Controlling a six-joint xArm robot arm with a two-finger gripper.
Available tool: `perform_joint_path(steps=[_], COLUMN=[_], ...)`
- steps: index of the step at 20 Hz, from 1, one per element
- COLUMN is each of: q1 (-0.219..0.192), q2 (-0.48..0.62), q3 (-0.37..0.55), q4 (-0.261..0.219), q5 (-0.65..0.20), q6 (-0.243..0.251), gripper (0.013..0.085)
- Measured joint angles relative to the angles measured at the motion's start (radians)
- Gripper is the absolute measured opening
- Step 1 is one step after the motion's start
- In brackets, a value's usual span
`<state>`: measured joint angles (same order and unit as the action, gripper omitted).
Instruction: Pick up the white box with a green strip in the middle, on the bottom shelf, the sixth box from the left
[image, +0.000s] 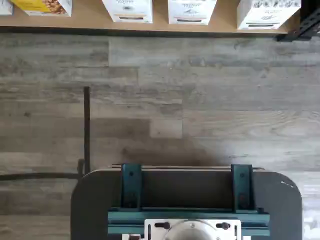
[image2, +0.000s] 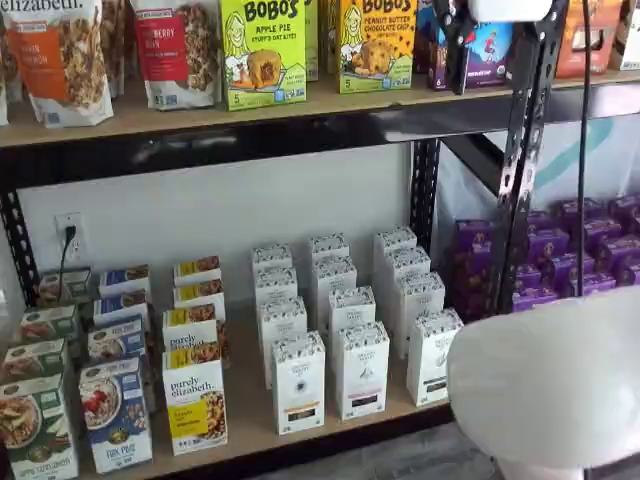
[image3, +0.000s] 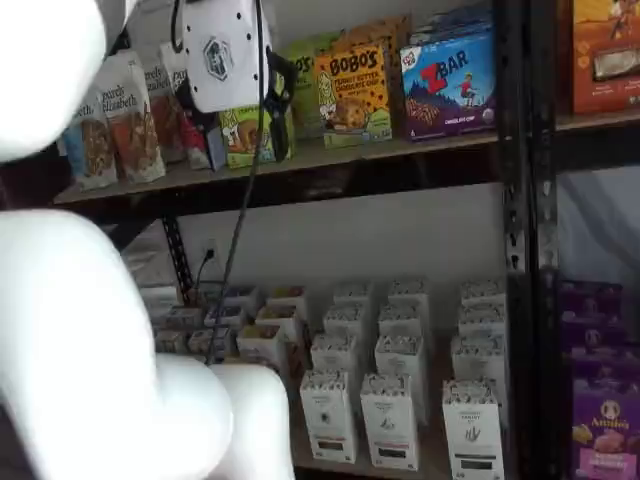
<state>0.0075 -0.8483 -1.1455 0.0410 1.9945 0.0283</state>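
The white box (image2: 432, 357) stands at the front of the rightmost row of white cartons on the bottom shelf (image2: 250, 405), with a small dark strip low on its front. It also shows in a shelf view (image3: 472, 428) and in the wrist view (image: 267, 12). The two front cartons to its left (image2: 362, 368) carry black strips about as wide. My gripper (image3: 281, 125) hangs high up at the level of the upper shelf, far above the white box; its white body and black fingers also show in a shelf view (image2: 457, 65). The fingers show side-on, with no box in them.
Blue, green and yellow granola cartons (image2: 195, 400) fill the shelf's left part. Purple boxes (image2: 600, 250) sit beyond the black rack upright (image2: 520, 160). The upper shelf holds granola bags and Bobo's boxes (image2: 262, 50). My white arm (image3: 90, 340) blocks the foreground. A dark mount with teal brackets (image: 186, 200) hangs over grey floor.
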Motion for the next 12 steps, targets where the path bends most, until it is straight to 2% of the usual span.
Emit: perform_joint_path(steps=[1, 2, 3, 4, 7, 9, 12], q1=[-0.019, -0.074, -0.097, -0.103, -0.09, -0.053, -0.038], q2=[0.003, 0.01, 0.012, 0.013, 0.01, 0.005, -0.013], q3=[-0.002, -0.007, -0.008, -0.008, 0.001, 0.019, 0.064], q4=[0.022, 0.078, 0.107, 0.117, 0.109, 0.068, 0.032], q5=[0.007, 0.022, 0.028, 0.029, 0.018, -0.004, -0.052], q6=[-0.009, -0.033, -0.045, -0.049, -0.043, -0.028, -0.028], gripper=[0.085, 0.085, 0.085, 0.085, 0.085, 0.085, 0.085])
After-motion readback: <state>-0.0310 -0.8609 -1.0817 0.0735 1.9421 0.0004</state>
